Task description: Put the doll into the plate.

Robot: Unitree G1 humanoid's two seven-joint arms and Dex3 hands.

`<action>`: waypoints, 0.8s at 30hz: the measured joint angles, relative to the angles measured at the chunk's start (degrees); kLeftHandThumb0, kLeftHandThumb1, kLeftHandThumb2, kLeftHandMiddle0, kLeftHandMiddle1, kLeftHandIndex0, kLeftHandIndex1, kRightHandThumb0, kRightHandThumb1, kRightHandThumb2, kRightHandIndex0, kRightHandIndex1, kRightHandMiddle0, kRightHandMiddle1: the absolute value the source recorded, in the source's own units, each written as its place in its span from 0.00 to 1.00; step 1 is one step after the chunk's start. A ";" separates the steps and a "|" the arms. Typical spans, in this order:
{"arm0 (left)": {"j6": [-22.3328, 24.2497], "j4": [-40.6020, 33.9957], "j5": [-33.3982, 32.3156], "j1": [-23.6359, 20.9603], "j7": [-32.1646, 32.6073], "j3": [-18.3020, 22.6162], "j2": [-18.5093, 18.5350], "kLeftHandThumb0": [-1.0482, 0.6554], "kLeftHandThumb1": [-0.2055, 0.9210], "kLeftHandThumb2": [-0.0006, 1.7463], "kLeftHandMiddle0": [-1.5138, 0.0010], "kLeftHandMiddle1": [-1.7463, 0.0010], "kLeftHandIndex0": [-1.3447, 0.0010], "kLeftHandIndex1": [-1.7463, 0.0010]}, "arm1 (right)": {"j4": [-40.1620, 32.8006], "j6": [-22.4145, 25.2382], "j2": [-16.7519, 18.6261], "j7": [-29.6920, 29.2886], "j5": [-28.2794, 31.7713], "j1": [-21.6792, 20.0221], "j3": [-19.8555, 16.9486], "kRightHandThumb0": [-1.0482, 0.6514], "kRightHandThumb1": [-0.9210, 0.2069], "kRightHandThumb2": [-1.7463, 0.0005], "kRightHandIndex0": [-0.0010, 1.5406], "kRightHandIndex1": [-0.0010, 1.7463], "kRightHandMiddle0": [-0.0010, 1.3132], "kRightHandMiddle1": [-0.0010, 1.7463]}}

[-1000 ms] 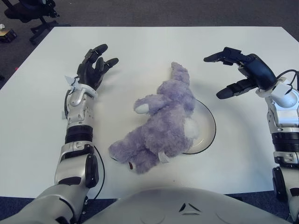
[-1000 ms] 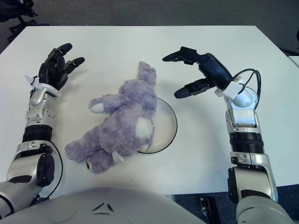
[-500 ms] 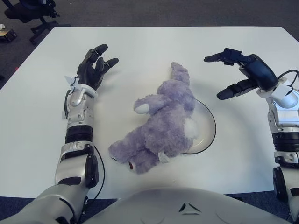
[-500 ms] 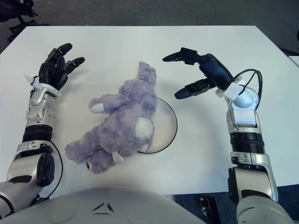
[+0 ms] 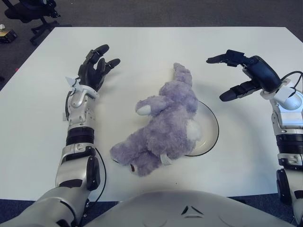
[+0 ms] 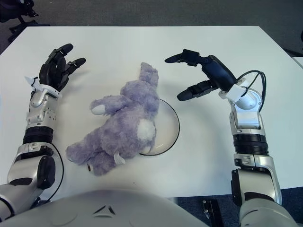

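Left eye view: my right hand [image 5: 246, 75], fingers spread, empty, right of the doll [image 5: 163, 127]. My left hand [image 5: 94, 68], spread and empty, to its left. Doll sprawls half over the plate [image 5: 210, 123], legs off on the table [image 5: 151, 52]. Risk: it slides off, being larger than the plate.

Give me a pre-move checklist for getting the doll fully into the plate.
1. Doll located: ok. Purple plush doll lies on its side on the white table.
2. Doll inside plate: not ok. It overlaps only the left part of the glass plate; legs hang over onto the table.
3. Right hand free: ok, fingers spread, holding nothing, above and right of the plate.
4. Left hand free: ok, open, left of the doll.
5. Plate's right side unobstructed: ok.
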 measured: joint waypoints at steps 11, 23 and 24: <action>0.01 -0.02 -0.26 0.00 -0.06 -0.01 -0.03 0.42 1.00 0.14 0.61 0.70 0.70 0.61 | 0.08 0.00 0.00 -0.19 -0.42 -0.16 0.05 0.35 0.11 1.00 0.39 0.01 0.35 0.28; 0.11 -0.49 -0.58 0.01 -0.07 -0.05 -0.33 0.43 1.00 0.14 0.61 0.71 0.70 0.61 | 0.28 -0.17 0.00 -0.60 -1.22 -0.27 0.21 0.35 0.10 1.00 0.39 0.00 0.36 0.28; 0.18 -0.57 -0.58 0.01 -0.07 -0.06 -0.35 0.43 1.00 0.14 0.60 0.71 0.70 0.61 | 0.47 -0.39 0.00 -0.60 -1.28 -0.30 0.23 0.35 0.10 1.00 0.39 0.00 0.36 0.28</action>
